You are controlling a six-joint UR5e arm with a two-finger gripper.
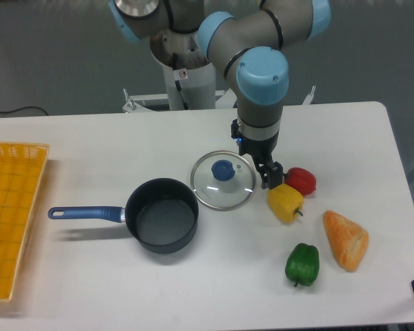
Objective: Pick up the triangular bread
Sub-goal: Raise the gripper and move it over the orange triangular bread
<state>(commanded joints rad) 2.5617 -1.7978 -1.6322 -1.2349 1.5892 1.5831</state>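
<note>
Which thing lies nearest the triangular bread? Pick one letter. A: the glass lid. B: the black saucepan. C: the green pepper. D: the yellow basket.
C: the green pepper sits just left of the triangular bread at the table's near right, while the glass lid, black saucepan and yellow basket all lie farther left.
</note>
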